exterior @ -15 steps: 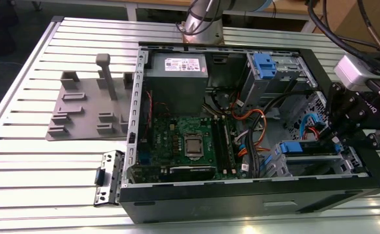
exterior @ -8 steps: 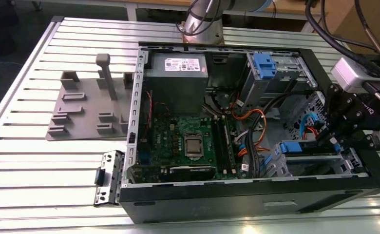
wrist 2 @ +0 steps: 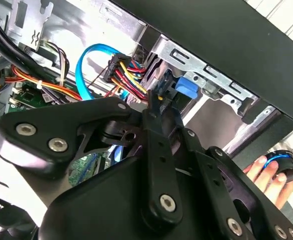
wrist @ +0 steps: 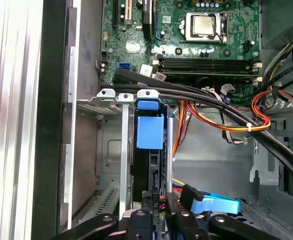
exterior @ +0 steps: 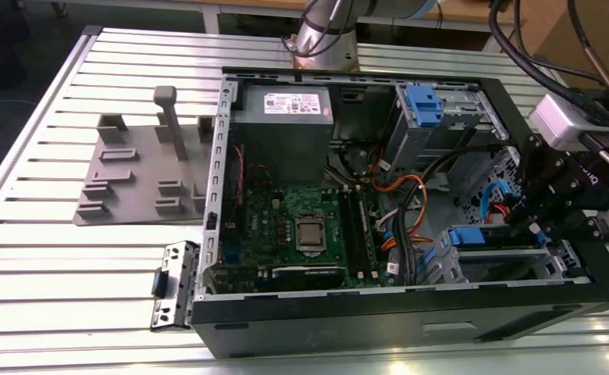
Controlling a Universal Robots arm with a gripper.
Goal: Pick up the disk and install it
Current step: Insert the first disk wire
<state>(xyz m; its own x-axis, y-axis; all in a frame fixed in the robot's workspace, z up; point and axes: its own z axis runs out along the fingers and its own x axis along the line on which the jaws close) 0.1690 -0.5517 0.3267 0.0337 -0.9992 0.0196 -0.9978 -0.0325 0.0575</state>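
- Gripper [wrist: 157,201] sits low inside the open computer case [exterior: 388,332], at the exterior view's right. Its two black fingers [wrist: 172,206] are drawn close on either side of a thin edge. They are still slightly open, not yet clamped on the disk, though the gap itself is partly hidden by wiring.
- The disk [wrist: 155,167] stands on edge in the silver drive cage [wrist: 111,95], directly ahead of the fingertips. Its long axis runs straight away from the gripper, in line with the cage slot, and its blue rail [wrist: 150,131] is at the far end.
- So the deciding relation is alignment. The disk's thin edge lies parallel to the cage's upright silver walls, with one wall just beside it.
- A black cable bundle [wrist: 211,107] crosses just beyond the cage, and the motherboard [wrist: 186,60] lies farther off.
- In the first wrist view the disk appears lengthwise in its slot. The second wrist view looks along the fingers [wrist 2: 159,145] and shows a blue data cable [wrist 2: 86,60] and coloured power wires [wrist 2: 129,75] crowding the tips.
- The second wrist view also shows a person's hand [wrist 2: 269,175] outside the case wall.
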